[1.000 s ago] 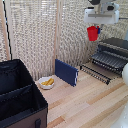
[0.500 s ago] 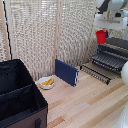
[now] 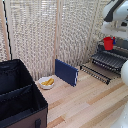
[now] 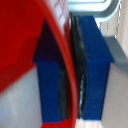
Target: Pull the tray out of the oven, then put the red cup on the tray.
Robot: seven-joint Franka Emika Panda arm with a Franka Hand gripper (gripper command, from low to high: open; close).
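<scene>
From the wrist view the gripper [image 4: 70, 75] pinches the red cup [image 4: 30, 55], one blue finger pad [image 4: 92, 70] pressed on the rim wall. In the exterior view a black fabric bin [image 3: 20, 100] sits nearest, at seven o'clock. Bare wooden table [image 3: 90, 105] lies open at five o'clock. A white bowl [image 3: 46, 82] and upright blue panel [image 3: 66, 72] stand mid-scene. At two o'clock the tray [image 3: 106, 62] juts from the oven [image 3: 120, 54], long axis running toward four o'clock. The cup hangs upright, mouth up, over the tray's far end.
</scene>
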